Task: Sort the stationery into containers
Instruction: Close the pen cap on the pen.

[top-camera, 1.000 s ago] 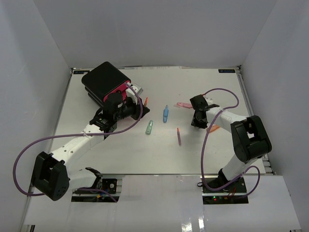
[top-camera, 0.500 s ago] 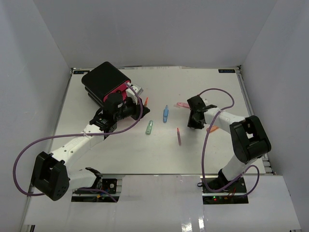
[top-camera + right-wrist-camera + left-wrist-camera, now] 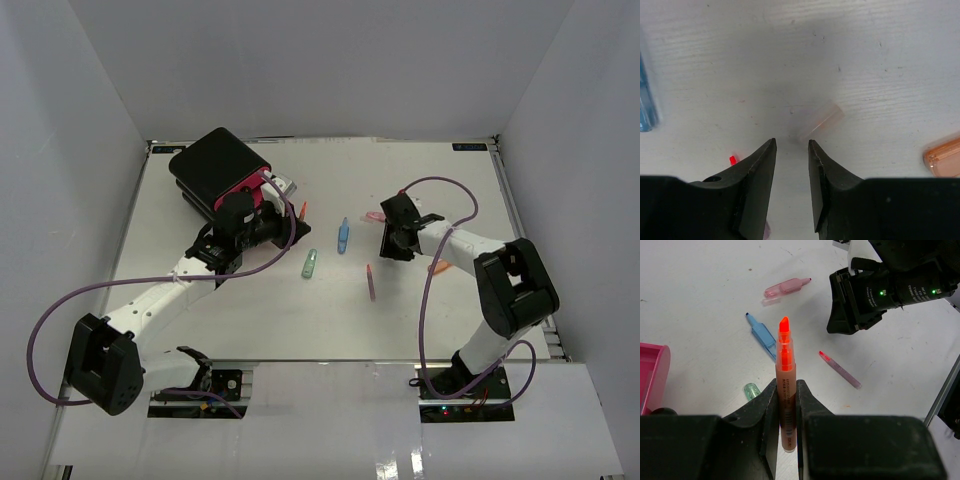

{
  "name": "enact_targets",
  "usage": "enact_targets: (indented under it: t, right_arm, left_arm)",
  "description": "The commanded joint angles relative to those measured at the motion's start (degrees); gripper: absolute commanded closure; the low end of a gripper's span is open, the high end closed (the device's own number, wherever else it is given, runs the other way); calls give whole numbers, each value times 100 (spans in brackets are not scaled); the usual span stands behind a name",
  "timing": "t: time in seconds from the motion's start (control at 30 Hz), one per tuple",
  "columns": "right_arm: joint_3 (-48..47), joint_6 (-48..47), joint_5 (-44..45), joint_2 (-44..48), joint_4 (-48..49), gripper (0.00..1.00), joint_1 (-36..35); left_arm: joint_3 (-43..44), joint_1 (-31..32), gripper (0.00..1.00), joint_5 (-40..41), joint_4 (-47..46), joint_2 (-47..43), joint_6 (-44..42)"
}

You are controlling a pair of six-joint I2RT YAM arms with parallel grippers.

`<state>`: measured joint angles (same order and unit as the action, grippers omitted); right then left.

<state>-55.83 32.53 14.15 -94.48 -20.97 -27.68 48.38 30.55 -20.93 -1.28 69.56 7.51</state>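
Note:
The containers are pink-fronted drawers in a black box (image 3: 215,170) at the far left; a pink drawer edge (image 3: 652,375) shows in the left wrist view. My left gripper (image 3: 283,226) (image 3: 785,385) is shut on an orange highlighter (image 3: 785,371), tip pointing away. My right gripper (image 3: 392,241) (image 3: 791,145) is open and empty, low over the table, with a pale clear cap (image 3: 820,122) just beyond its fingertips. On the table lie a pink highlighter (image 3: 376,217) (image 3: 786,287), a blue pen (image 3: 343,235) (image 3: 762,334), a green piece (image 3: 310,263) and a purple pen (image 3: 371,283) (image 3: 840,370).
An orange piece (image 3: 440,266) (image 3: 942,157) lies right of my right gripper. White walls close the table on three sides. The purple pen's red tip (image 3: 732,160) shows by my right gripper's left finger.
My right gripper has moved left, toward the pink highlighter and the purple pen. My left arm, with the orange highlighter, has not moved.

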Motion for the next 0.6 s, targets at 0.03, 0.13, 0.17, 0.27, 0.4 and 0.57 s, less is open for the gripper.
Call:
enact_targets:
  t: [0.03,0.13,0.17,0.27,0.4,0.57]
  right_arm:
    - [-270,-107,26,-159,304,61,-44]
    - [-375,-194,88,-290,331,61,-44]
    - [-402,-212,70,-352,348,61,-44]
    - [-464,-317,-9,-440,418,61,-44]
    - [-534,-546,-211,-449,515,61,-44]
    - [-858,-1248,-483,-326,462,62,-44]
  left_arm:
    - [14,13,79,-113,-39,-57,-13]
    - [14,13,80,-113,-30,-57,-13]
    - [14,13,79,-105,-30,-65,-21]
    - [5,13,80,-104,-30,-57,-30]
    - [13,13,79,-104,-22,-48,-30]
    - [14,13,79,-105,-22,-30,-39]
